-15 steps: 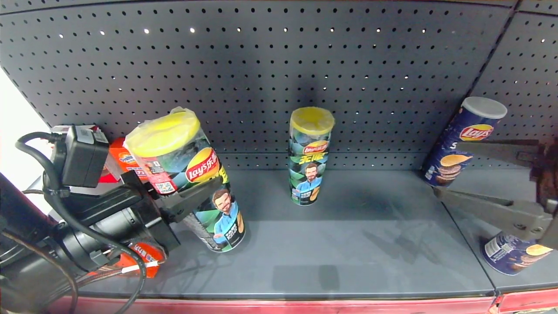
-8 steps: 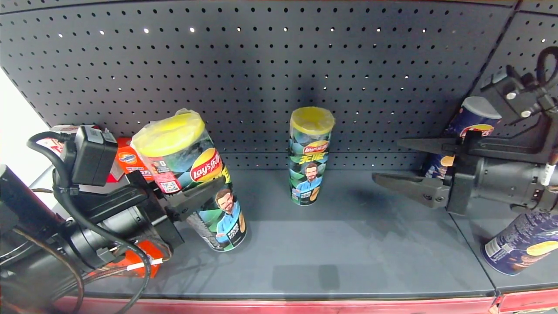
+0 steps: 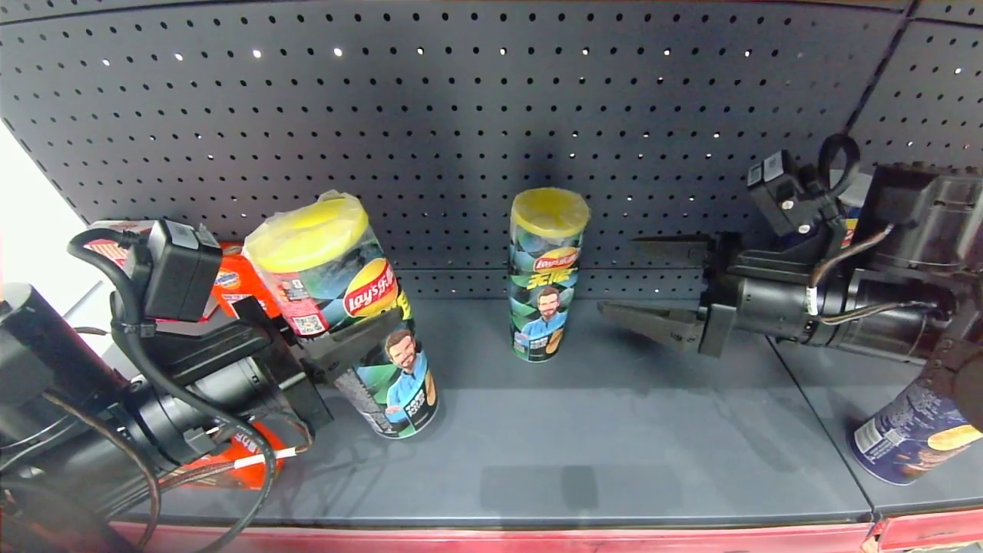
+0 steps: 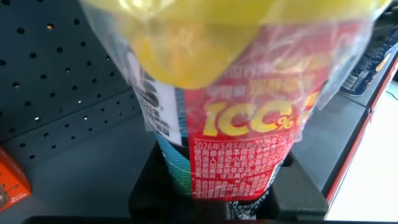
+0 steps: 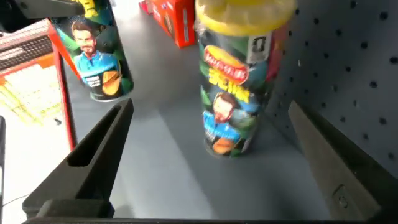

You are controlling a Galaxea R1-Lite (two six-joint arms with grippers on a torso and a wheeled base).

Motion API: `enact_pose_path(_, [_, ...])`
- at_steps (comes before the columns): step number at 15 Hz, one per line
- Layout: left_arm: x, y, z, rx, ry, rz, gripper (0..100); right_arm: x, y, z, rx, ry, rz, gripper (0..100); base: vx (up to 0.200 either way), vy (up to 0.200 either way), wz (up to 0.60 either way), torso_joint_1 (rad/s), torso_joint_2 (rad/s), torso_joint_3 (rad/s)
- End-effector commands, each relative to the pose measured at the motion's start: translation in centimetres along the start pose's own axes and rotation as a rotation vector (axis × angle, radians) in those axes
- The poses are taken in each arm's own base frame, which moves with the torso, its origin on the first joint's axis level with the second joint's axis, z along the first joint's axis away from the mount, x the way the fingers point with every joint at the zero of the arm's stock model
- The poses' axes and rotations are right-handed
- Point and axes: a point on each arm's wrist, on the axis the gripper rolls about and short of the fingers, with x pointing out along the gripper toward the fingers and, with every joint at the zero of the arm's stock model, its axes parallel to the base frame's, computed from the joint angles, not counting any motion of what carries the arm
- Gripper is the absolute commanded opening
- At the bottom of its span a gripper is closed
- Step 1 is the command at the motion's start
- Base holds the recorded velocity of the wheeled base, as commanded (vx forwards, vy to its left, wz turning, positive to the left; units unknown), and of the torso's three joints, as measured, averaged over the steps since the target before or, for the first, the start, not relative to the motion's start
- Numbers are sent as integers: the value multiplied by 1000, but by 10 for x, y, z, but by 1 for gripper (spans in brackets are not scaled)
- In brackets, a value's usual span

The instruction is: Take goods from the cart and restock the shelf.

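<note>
Clamping a tilted can (image 3: 338, 253) in my left claw (image 3: 322, 322), I hold it over the shelf (image 3: 614, 430) to stand it. My right claw (image 3: 623, 278) gapes toward the upright can (image 3: 547, 276), likely to steady it.

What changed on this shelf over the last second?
The right gripper swung left across the grey shelf, fingers open, toward the upright yellow-lidded crisp can in the middle. The left gripper, shut on the tilted yellow-lidded crisp can, shifted it slightly right. The middle can and the blue can at front right stayed put.
</note>
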Motion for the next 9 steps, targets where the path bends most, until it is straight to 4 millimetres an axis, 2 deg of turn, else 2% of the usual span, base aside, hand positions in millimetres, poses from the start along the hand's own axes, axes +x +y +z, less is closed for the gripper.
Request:
enact_pose_path(1, [1,0,0,-1,1,1,0,15,-17,-29,25,30,7,100,0,0,0,0,0,0])
enact_pose_path(4, [1,2,-4,-6,14,6,0,32,-28,-50,21,13,49,100,0,0,0,0,0,0])
enact_pose_path(9, [2,3,-5,-7,16,7,0,54,-39,-61,21,6,81,100,0,0,0,0,0,0])
